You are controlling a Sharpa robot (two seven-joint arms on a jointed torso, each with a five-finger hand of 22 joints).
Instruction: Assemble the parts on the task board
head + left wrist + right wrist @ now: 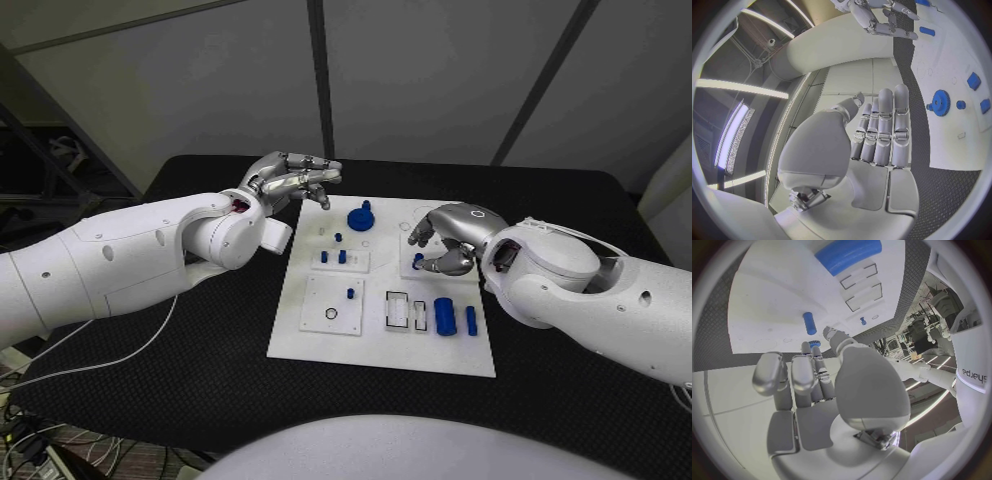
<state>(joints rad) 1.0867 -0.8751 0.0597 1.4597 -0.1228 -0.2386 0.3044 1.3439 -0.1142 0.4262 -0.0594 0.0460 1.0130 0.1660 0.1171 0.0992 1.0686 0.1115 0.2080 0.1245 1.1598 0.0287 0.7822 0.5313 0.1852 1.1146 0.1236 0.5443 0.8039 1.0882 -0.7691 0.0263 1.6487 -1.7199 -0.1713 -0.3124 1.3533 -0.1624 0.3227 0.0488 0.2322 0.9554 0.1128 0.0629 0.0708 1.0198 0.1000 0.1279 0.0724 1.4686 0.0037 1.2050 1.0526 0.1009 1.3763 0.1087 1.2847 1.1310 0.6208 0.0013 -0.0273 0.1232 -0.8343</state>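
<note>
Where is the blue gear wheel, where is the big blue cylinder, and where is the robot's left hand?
blue gear wheel (941,102), left wrist view, on its toothed face.
big blue cylinder (446,316), head view, on the middle of its side.
left hand (289,180), head view, on the middle of the hand.

The left arm is stretched in from the left side, and the left hand (293,180) is held raised at the far left, its fingers (886,127) extended side by side with nothing between them. The right arm is bent in from the right side. The right hand (447,240) is turned palm down, its fingers (798,377) curled downward; whether anything is pinched cannot be made out.
</note>
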